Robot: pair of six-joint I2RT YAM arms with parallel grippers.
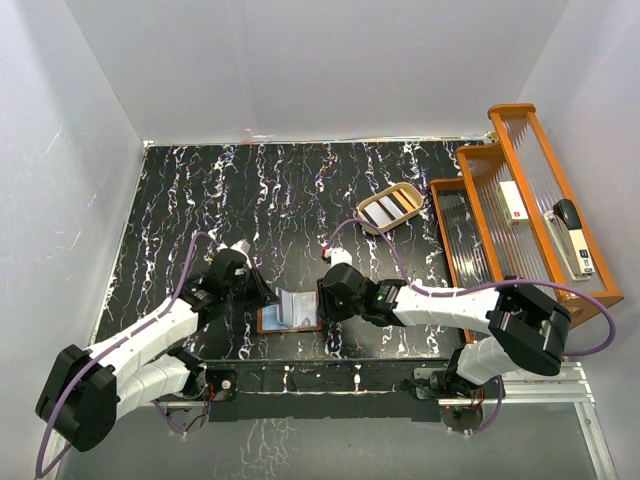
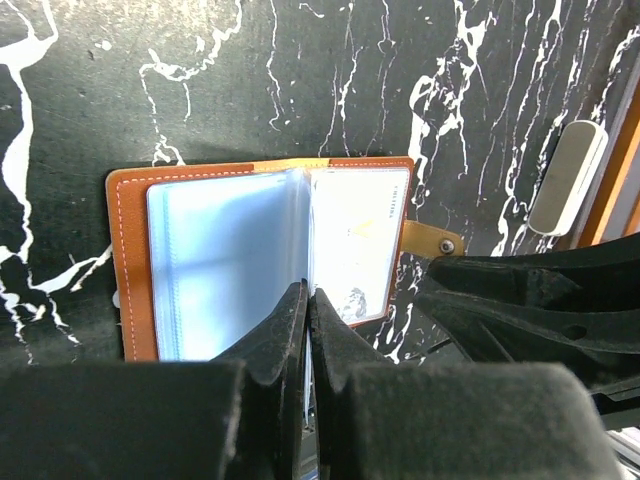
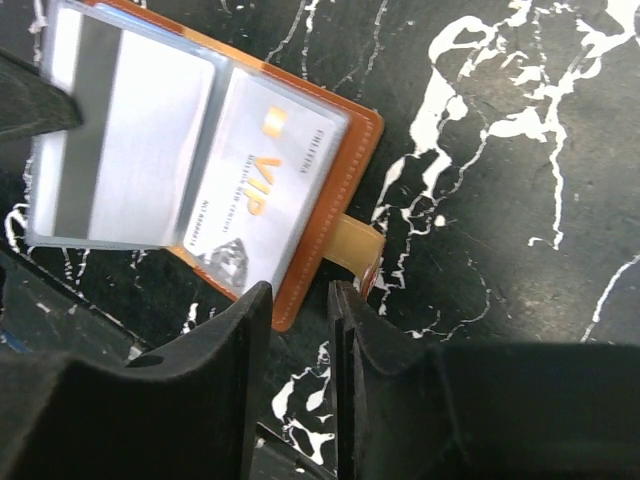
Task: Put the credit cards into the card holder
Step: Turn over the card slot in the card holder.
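The brown card holder [image 1: 290,312] lies open on the black table between both grippers. In the left wrist view its pale blue sleeves [image 2: 225,265] fan up, and a white card [image 2: 358,245] sits in the right-hand sleeve. My left gripper [image 2: 308,300] is shut on a clear sleeve page, holding it upright. In the right wrist view a silver VIP card [image 3: 262,190] and a card with a dark stripe [image 3: 110,130] show inside sleeves. My right gripper [image 3: 300,300] is narrowly open and empty, just off the holder's corner beside its snap strap [image 3: 355,250]. More cards [image 1: 388,207] lie far off.
The far cards lie in a tan oval tray [image 1: 407,188] at the back right. An orange tiered rack [image 1: 520,200] with a stapler [image 1: 572,235] stands along the right edge. A white oblong stick [image 2: 565,175] lies right of the holder. White walls enclose the table.
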